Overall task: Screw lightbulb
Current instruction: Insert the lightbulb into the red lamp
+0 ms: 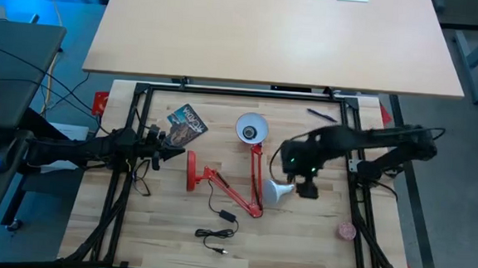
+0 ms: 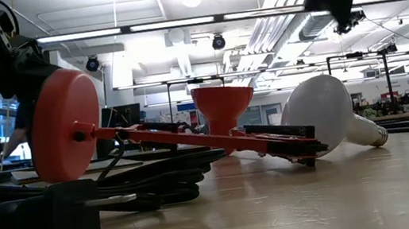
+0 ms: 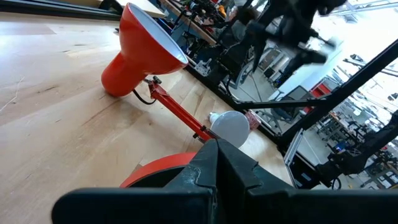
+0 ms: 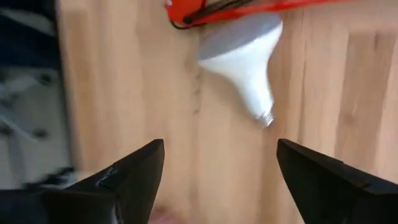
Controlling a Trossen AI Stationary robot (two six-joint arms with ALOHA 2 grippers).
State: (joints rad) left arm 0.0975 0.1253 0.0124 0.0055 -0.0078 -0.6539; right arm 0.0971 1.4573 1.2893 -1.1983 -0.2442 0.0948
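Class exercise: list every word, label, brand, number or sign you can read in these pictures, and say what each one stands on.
One word can be read.
Printed card or booklet on the table beside the lamp shade: its cover reads "ACADIA".
Lightbulb, lamp base, plug: no markings show.

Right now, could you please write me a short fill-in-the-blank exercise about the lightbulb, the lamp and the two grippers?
1. The lightbulb lies on the ____, not in the lamp shade.
2. The right gripper hangs above the bulb with its fingers ____.
3. The bulb's dome rests against the lamp's ____ arm.
4. The left gripper, near the lamp's base, is ____.

Missing words: table; open; red; shut
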